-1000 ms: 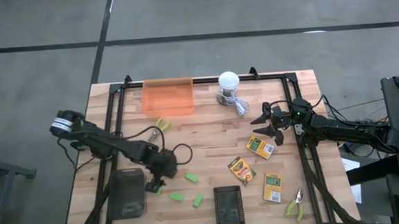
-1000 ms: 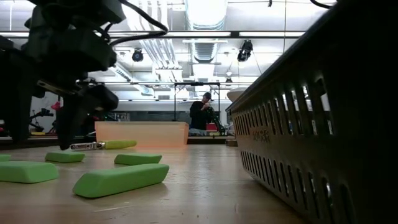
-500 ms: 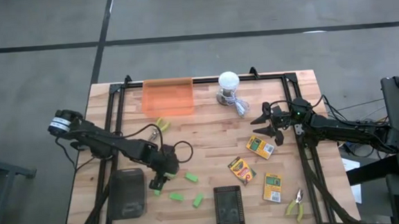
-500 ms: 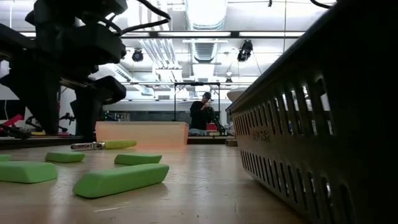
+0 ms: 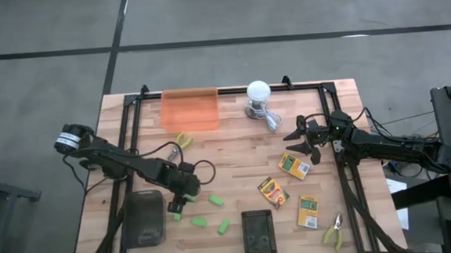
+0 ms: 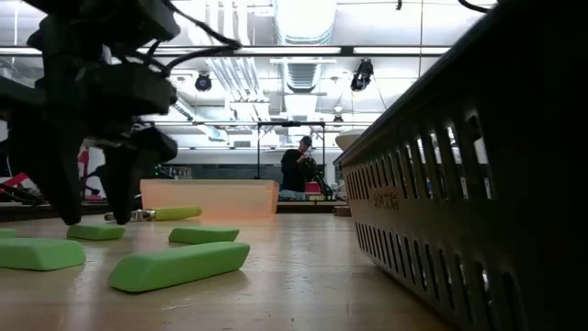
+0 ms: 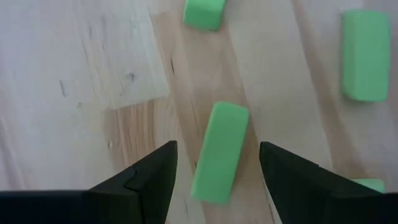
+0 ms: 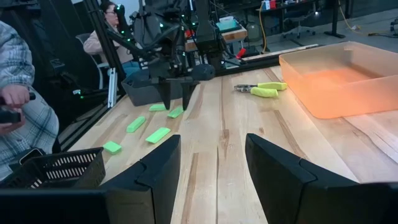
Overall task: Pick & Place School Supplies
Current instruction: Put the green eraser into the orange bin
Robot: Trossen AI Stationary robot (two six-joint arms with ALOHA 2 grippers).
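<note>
Several green blocks lie flat on the wooden table near its front left. One green block point(image 7: 221, 152) lies between the two fingers of my left gripper point(image 5: 176, 211) point(image 7: 217, 148), which points steeply down, open, with a gap on each side of the block. Others lie close by point(image 5: 216, 198) point(image 5: 198, 221) point(image 5: 224, 226). Three crayon boxes point(image 5: 294, 165) point(image 5: 273, 192) point(image 5: 307, 212) lie at the right. One pair of pliers point(image 5: 183, 141) lies by the orange bin, another point(image 5: 334, 231) at the front right. My right gripper point(image 5: 299, 142) point(image 8: 211, 140) hovers open, level, at the right.
An orange translucent bin point(image 5: 190, 109) stands at the far edge, a white bulb with a cable point(image 5: 257, 97) beside it. A black tray point(image 5: 143, 218) lies left of my left gripper, a black mesh basket point(image 5: 257, 233) at the front. Seated people point(image 8: 18, 118) show beyond the table.
My left gripper has turned at the wrist and sunk a little over the green block, so its two fingers now stand lower, on either side of it. The blocks lie where they were.
</note>
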